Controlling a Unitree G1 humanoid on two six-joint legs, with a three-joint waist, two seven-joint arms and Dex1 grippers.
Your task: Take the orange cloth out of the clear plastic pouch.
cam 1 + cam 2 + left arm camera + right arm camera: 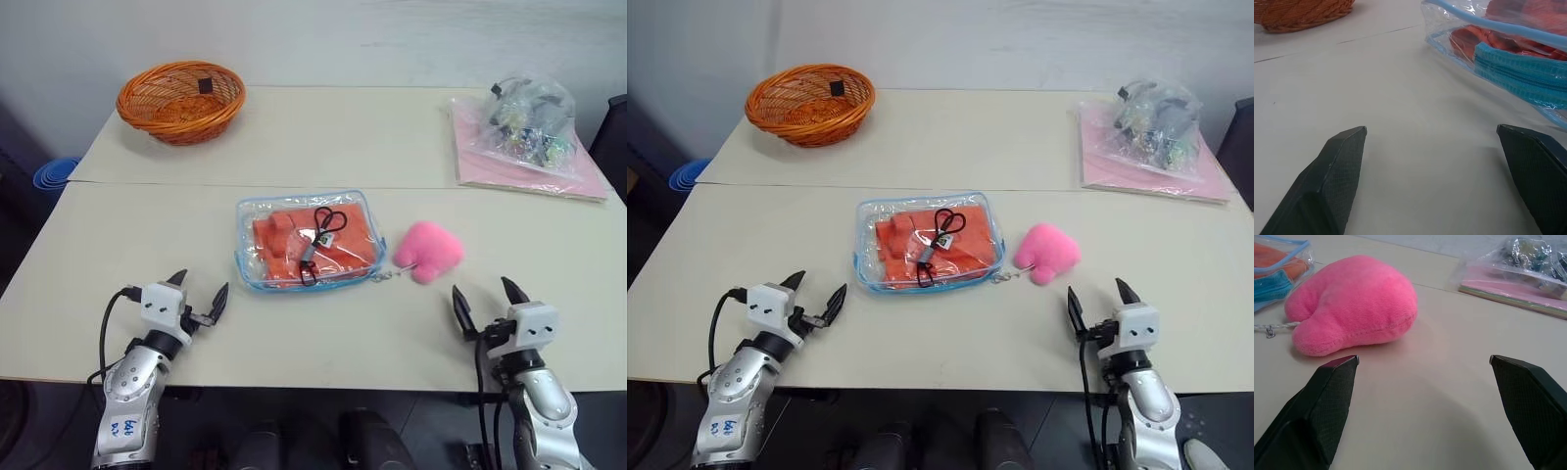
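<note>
The clear plastic pouch (309, 242) lies flat mid-surface with the orange cloth (294, 245) still inside. Both the left gripper (197, 291) and the right gripper (487, 296) hover spread and empty near the surface's front edge. One should probably pin the pouch while the other works its zipper open.

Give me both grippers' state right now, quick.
Left gripper: jaws open, holding nothing, short of the clear plastic pouch.
Right gripper: jaws open, holding nothing, near the pink plush.
</note>
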